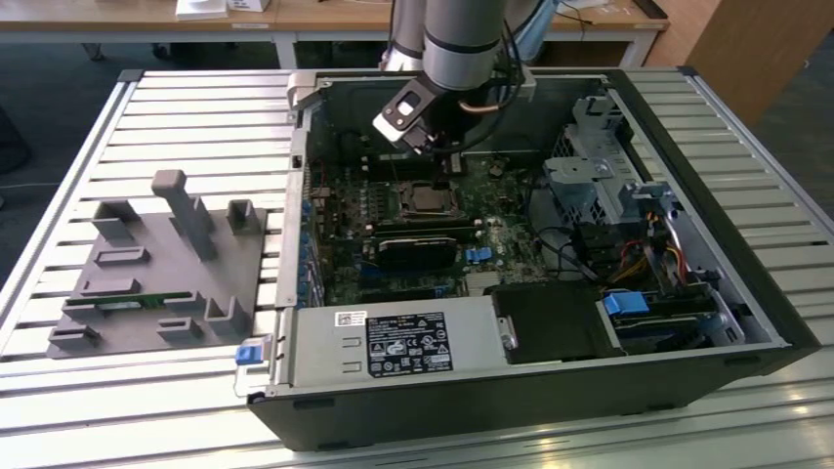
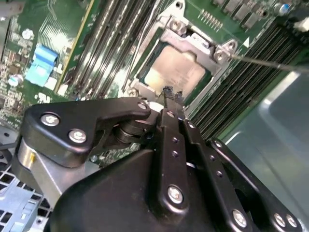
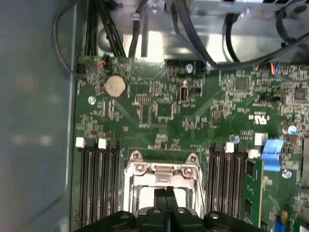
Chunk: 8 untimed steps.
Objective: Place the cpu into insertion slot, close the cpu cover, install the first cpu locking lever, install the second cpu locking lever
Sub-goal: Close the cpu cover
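Observation:
The cpu lies in the insertion slot on the green motherboard, its pale silver top showing. The cpu cover is a silver frame lying down around the chip; it also shows in the first wrist view. My gripper is shut with nothing between its fingertips, which hang just over the cover's near edge. In the exterior view the gripper reaches down into the open case just behind the socket. A thin metal locking lever sticks out sideways from one corner of the socket.
Black memory slots flank the socket on both sides. The power supply, a drive cage and loose cables crowd the case. A grey fixture sits on the slatted table at the exterior view's left.

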{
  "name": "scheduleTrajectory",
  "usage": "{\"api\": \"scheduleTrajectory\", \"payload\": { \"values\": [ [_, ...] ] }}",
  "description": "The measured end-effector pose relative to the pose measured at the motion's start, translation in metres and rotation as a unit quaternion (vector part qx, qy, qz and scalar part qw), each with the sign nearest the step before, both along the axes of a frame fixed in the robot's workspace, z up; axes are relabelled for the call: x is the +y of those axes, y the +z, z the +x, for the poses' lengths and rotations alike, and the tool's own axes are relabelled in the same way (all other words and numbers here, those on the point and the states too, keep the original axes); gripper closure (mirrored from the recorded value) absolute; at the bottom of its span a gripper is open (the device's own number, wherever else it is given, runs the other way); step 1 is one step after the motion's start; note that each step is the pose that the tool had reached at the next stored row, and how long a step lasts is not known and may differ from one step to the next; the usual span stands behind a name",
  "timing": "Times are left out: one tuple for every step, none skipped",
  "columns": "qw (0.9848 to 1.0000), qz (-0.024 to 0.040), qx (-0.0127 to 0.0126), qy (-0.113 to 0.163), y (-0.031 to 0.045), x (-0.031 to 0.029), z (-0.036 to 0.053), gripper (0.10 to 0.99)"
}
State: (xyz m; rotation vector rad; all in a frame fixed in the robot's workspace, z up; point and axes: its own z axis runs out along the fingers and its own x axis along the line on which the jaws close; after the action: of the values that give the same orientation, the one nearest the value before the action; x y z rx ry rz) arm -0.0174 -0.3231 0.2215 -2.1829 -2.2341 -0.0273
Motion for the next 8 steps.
{"api": "scheduleTrajectory", "payload": {
  "values": [
    [1.0000,-0.0001,0.0000,0.000,-0.0015,0.0000,-0.0007,0.980],
    [1.0000,-0.0001,0.0000,0.000,-0.0033,0.0000,-0.0009,0.980],
    [1.0000,-0.0001,0.0000,0.000,-0.0049,0.0000,-0.0011,0.980],
    [1.0000,0.0000,0.0000,0.000,-0.0062,0.0000,-0.0013,0.980],
    [1.0000,0.0000,0.0000,0.000,-0.0069,0.0000,-0.0014,0.980],
    [1.0000,-0.0001,0.0000,0.000,-0.0070,-0.0001,-0.0016,0.980],
    [1.0000,-0.0002,0.0000,0.000,-0.0070,-0.0001,-0.0018,0.980],
    [1.0000,-0.0002,0.0001,0.000,-0.0070,-0.0001,-0.0019,0.980]
  ]
}}
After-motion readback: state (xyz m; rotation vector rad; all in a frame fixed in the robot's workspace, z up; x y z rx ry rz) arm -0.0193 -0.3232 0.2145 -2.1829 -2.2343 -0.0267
